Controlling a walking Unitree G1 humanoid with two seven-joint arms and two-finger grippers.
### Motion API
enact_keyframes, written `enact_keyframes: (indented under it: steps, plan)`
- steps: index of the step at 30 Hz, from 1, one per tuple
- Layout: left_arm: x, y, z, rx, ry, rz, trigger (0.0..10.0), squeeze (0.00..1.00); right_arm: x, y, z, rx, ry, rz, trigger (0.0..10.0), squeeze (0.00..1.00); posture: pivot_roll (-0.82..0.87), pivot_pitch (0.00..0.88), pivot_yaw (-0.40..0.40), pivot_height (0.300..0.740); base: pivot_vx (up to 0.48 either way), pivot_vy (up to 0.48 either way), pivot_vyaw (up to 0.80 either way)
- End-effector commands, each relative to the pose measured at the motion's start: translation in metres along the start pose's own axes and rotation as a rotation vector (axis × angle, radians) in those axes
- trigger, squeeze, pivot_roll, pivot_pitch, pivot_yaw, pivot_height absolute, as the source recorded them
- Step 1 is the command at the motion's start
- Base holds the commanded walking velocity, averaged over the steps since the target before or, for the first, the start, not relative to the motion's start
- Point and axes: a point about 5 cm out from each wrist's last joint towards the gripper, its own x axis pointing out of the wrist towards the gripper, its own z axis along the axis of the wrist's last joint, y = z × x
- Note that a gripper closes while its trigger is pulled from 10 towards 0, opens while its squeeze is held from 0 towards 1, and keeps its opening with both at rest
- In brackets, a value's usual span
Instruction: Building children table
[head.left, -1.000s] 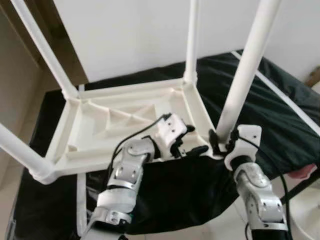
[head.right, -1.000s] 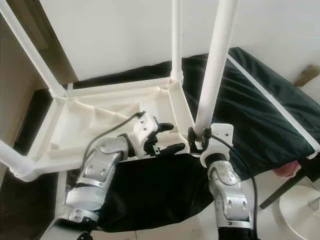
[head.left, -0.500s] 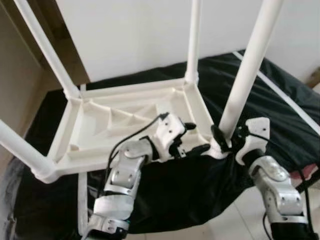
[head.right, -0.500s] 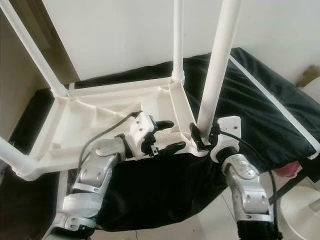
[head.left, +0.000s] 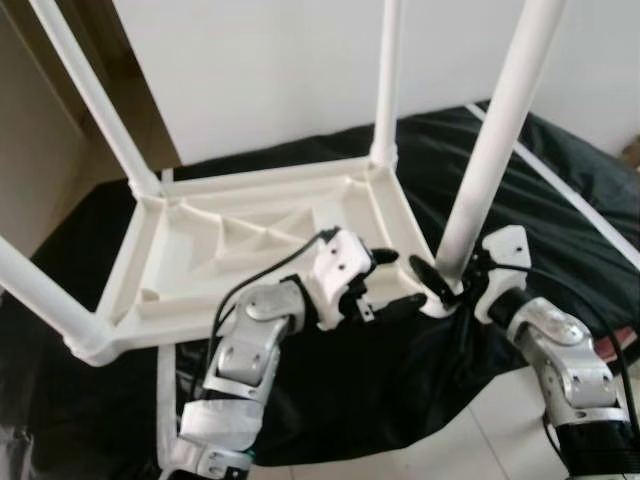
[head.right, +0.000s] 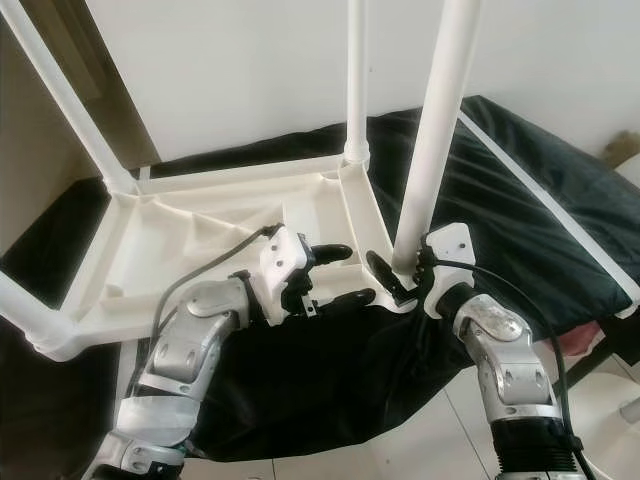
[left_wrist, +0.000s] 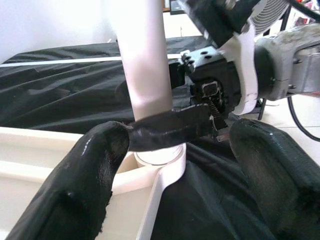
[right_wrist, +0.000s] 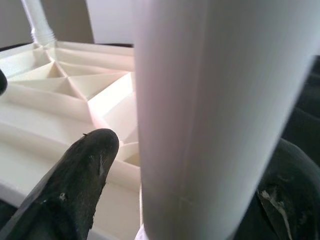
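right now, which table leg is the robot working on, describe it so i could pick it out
Find the white table lying upside down on the black sheet, its four legs pointing up. The leg is at the near corner on the robot's right. It looks thickest in the head views, and it alone has the right gripper open around its base, with the left gripper open beside it.

Three of the four table legs (head.left: 495, 145) run out of frame at the top edge. The right gripper (head.left: 452, 280) partly hides the near-right leg's socket; contact cannot be told. A pink object (head.right: 572, 340) at right is cut off
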Motion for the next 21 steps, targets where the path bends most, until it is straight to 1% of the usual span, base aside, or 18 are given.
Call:
enact_keyframes:
  steps: [1,10,21]
  plan:
    - [-0.0023,-0.0027,-0.0009,-0.012,0.0,-0.031,10.0,0.0,0.003,0.0018,0.0009,-0.014,-0.002,0.025,10.0,0.0,-0.09,0.0,0.093,0.74,0.0,0.0,0.0]
    - [-0.0044,-0.0028,-0.0002,-0.012,0.008,-0.02,10.0,0.0,0.0044,0.0016,-0.0053,-0.012,-0.001,0.058,10.0,0.0,-0.08,0.0,0.09,0.74,0.0,0.0,0.0]
    - [-0.0043,-0.0025,0.0012,-0.011,0.006,-0.019,10.0,0.0,0.0035,-0.0024,-0.0064,-0.025,0.005,0.067,10.0,0.0,-0.08,0.0,0.088,0.74,0.0,0.0,0.0]
